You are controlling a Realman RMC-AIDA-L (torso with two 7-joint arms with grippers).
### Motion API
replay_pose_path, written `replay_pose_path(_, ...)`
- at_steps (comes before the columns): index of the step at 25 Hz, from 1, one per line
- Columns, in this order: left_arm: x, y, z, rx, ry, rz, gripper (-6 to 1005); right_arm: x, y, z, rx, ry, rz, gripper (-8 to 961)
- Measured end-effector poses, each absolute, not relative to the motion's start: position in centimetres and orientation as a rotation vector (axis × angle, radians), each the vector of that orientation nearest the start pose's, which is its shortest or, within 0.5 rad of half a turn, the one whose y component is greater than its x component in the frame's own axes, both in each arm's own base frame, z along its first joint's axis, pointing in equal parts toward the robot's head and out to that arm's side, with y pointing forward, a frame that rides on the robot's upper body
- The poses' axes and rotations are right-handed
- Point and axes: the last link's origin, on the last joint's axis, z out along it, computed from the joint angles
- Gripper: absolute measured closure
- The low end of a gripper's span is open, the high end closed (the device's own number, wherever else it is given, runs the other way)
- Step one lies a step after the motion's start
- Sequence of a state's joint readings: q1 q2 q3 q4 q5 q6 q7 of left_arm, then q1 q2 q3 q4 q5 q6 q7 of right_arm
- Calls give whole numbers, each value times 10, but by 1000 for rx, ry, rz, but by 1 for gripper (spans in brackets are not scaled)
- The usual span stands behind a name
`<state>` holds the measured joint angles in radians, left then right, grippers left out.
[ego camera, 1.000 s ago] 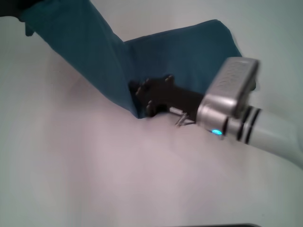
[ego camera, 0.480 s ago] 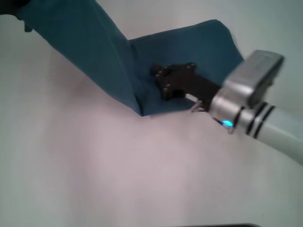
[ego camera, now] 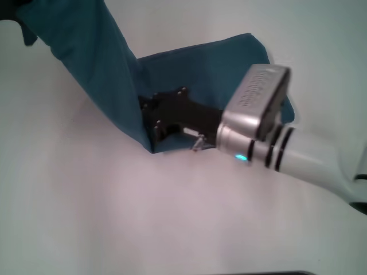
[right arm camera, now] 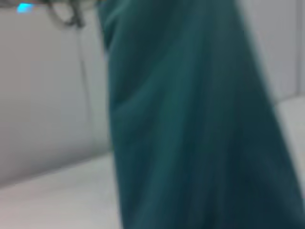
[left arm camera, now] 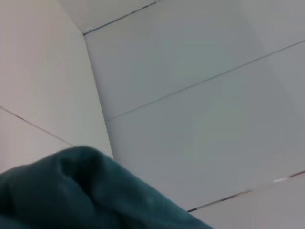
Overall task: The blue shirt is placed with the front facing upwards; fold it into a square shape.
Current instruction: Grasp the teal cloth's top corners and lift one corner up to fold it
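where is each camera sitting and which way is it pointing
Head view: on the robot's head, looking down at the white table; the right gripper rests against the large dark teal-blue cotton shirt, whose raised end runs to the upper left corner.
Left wrist view: on the left wrist, facing pale wall panels over bunched shirt cloth.
Right wrist view: on the right wrist, facing hanging shirt cloth.
Shared: the shirt shows in all three.

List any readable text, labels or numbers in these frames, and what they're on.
None readable.
Shirt: no lettering or label shows on the cloth in view.
Right end effector: no markings legible; the arm behind it shows only a blue light and dark bands.
Wrist views: only cloth and blank panels.
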<state>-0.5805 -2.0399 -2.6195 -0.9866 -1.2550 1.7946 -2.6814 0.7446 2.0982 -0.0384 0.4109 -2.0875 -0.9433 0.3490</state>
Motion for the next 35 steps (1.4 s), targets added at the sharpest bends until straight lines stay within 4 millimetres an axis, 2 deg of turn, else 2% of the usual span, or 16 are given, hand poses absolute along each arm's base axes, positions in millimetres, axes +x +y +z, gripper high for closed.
replay_pose_path(5, -212, 352, 102, -2263, -1901, -1140, 952, 223, 293, -132, -2378, 561, 952, 938)
replay_pose_path(12, -212, 355, 101, -2255, -1898, -1125, 953, 270, 290, -80, -2223, 692, 1080, 938)
replay_pose_path(15, -212, 354, 100, -2257, -1904, -1130, 953, 279, 289, -73, -2214, 717, 1066, 938)
replay_pose_path(17, -212, 353, 99, -2258, -1907, -1133, 953, 275, 288, -81, -2252, 701, 1047, 938)
replay_pose_path(23, -212, 352, 100, -2260, -1906, -1136, 953, 251, 293, -123, -2462, 628, 872, 938)
replay_pose_path(26, -212, 352, 101, -2259, -1905, -1138, 953, 233, 298, -141, -2547, 580, 805, 938)
replay_pose_path(30, -211, 354, 101, -2260, -1902, -1142, 953, 204, 295, -167, -2696, 515, 720, 938)
replay_pose_path(32, -209, 355, 101, -2261, -1899, -1142, 953, 195, 291, -173, -2744, 489, 715, 938)
replay_pose_path(35, -209, 356, 103, -2258, -1893, -1139, 952, 199, 291, -163, -2689, 542, 811, 938)
